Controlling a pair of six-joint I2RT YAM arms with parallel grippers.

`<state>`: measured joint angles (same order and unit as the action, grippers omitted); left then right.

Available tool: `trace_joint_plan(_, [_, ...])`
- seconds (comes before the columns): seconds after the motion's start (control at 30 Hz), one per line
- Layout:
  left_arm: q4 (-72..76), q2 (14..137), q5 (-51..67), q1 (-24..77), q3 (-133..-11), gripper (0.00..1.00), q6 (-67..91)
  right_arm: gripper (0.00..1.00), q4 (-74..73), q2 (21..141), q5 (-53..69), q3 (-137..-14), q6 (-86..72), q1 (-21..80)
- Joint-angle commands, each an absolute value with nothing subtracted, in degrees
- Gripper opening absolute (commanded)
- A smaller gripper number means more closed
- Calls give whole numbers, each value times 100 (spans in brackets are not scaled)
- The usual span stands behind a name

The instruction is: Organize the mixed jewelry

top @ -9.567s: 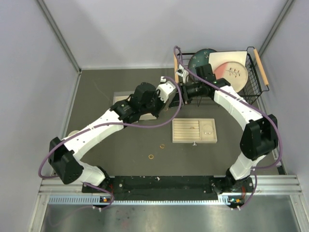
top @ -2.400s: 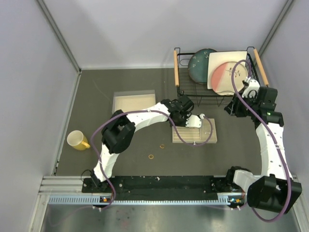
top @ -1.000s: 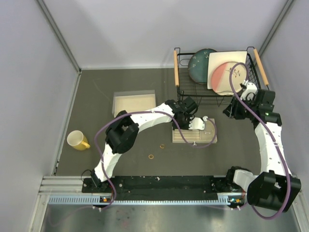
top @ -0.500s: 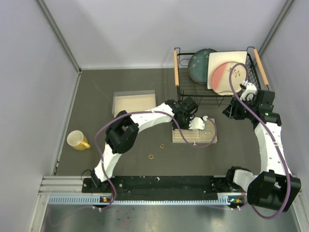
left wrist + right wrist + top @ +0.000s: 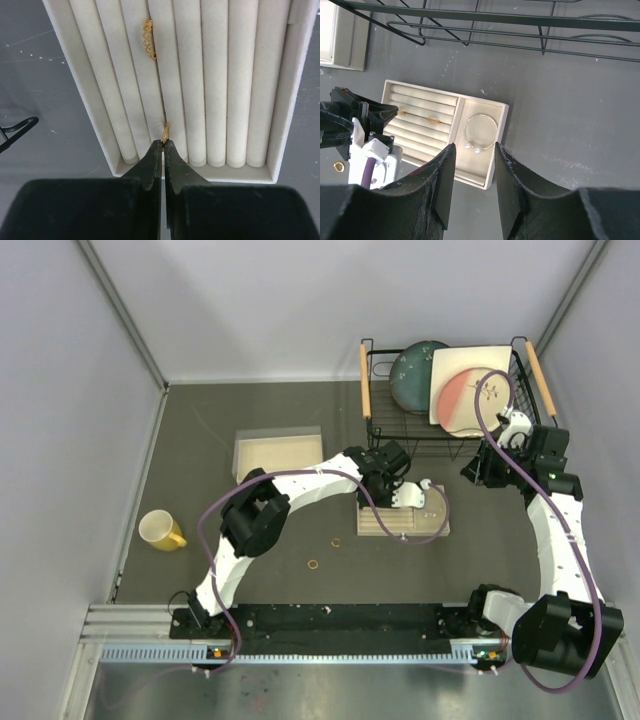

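**Left arm.** The left tool (image 5: 163, 142) is closed on a gold ring (image 5: 166, 131), which it pinches edge-on at the very tips. The ring stands over a groove at the near end of the beige tray (image 5: 292, 100). We judge the ring to be at the groove's mouth and not yet pushed home. A seated ring (image 5: 148, 39) sits further along the same groove.

**Right arm.** The right tool (image 5: 475, 147) hangs well above the tabletop (image 5: 580, 100) with its jaws apart and nothing between them.

**Other jewelry.** The silver bracelet (image 5: 481, 132) lies in the tray's right compartment. Two loose rings (image 5: 336, 541) rest on the tabletop, near and left of the tray.

**Risks.**
- The grip is slight, so the ring may twist or spring out when the jaws part. It could then lie across a roll instead of standing in the groove.
- Pressing down with closed tips may shove the tray, which appears to sit loose, and disturb the seated ring and the bracelet.
- The left arm's purple cable (image 5: 368, 167) loops across the tray's near edge in the overhead view. A quick withdrawal could drag it over the tray.
- The loose rings are small and flat, so the next pick may skid them.
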<state>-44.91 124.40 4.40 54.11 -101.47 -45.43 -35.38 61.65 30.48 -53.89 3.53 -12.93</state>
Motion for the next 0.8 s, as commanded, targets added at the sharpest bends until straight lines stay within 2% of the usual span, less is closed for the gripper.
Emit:
trace_joint_plan(0.0, [-4482,12551,404,5423,-10301,0,-4474,37,-3349,6108,3182,-5353,431,-1371])
trace_joint_plan(0.77, [-4482,12894,194,5607,-10274,0,-4210,37,-3357,6029,3164,-5335,387,-1362])
